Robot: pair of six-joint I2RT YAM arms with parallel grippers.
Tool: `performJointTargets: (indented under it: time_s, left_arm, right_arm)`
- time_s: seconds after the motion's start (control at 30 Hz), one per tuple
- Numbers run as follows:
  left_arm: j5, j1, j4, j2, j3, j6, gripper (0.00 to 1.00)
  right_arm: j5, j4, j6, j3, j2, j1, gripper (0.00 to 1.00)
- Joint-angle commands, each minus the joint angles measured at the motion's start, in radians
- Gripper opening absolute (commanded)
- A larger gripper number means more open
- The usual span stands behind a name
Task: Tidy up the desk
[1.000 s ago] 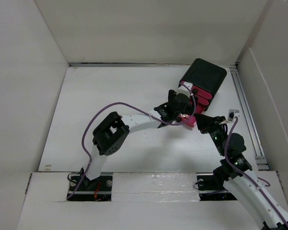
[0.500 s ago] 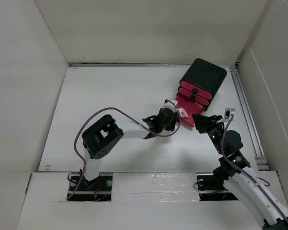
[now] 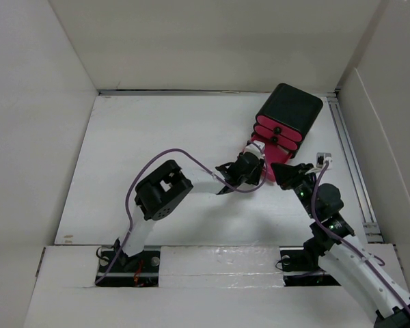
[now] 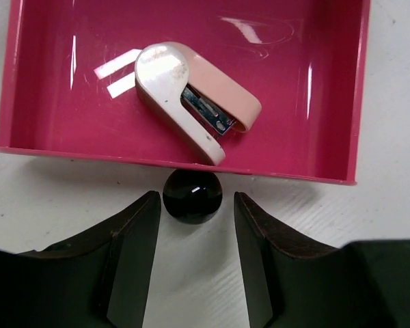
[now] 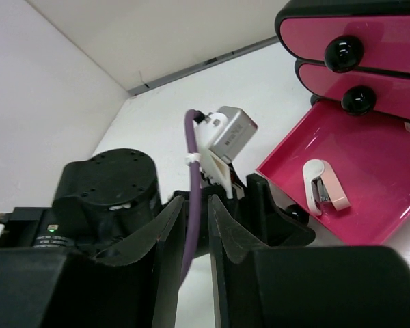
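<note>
On the white desk [image 3: 157,150] stands a black box [image 3: 290,113] with pink drawers. Its bottom drawer [image 4: 48,82] is pulled out, and a white and pink stapler [image 4: 191,102] lies inside. My left gripper [image 4: 195,201] sits at the drawer's front. Its jaws are open on either side of the black round knob [image 4: 193,195], with a small gap on each side. My right gripper [image 5: 196,201] hovers just right of the drawer [image 3: 270,154]. Its fingers stand a narrow gap apart with nothing held. The left arm's purple cable [image 5: 189,157] shows through that gap.
The two upper drawers [image 5: 389,34] are closed, each with a black knob [image 5: 343,51]. White walls border the desk, and a metal rail [image 3: 348,150] runs along its right side. The two arms are close together beside the box.
My left gripper pulled back from above the open drawer to its front edge, and its jaws narrowed around the knob. The right arm shifted only slightly.
</note>
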Motion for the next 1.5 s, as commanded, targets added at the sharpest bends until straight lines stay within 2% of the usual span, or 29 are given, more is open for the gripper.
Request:
performJointTargets:
  time_s: [0.0,0.13,0.17,0.27,0.53,0.8,1.23,1.47]
  left_arm:
    - [-0.019,-0.004,-0.023,0.008,0.056,0.016,0.43]
    - [-0.030,-0.004,-0.028,0.020,0.072,0.030,0.39]
    - [-0.031,-0.004,-0.024,0.019,0.075,0.031,0.29]
    - [-0.036,-0.004,-0.018,0.017,0.086,0.031,0.16]
    - [-0.022,-0.004,-0.012,0.006,0.129,0.033,0.11]
    - [-0.024,-0.004,-0.009,0.017,0.182,0.042,0.10]
    - [0.007,0.016,-0.021,0.163,0.357,-0.007,0.12]
    - [-0.004,0.026,-0.095,0.267,0.527,-0.033,0.27]
  right_arm:
    - [-0.016,0.063,-0.006,0.022,-0.007,0.010,0.26]
    - [-0.021,0.063,-0.008,0.025,-0.001,0.010,0.26]
    - [-0.022,0.063,-0.008,0.024,-0.004,0.010,0.26]
    - [-0.019,0.060,-0.008,0.024,-0.006,0.010,0.26]
    - [-0.010,0.057,-0.008,0.022,-0.013,0.010,0.26]
    - [-0.002,0.051,-0.008,0.021,-0.026,0.010,0.26]
    - [0.015,0.035,-0.008,0.018,-0.056,0.010,0.22]
    - [0.019,0.028,-0.005,0.019,-0.069,0.010,0.22]
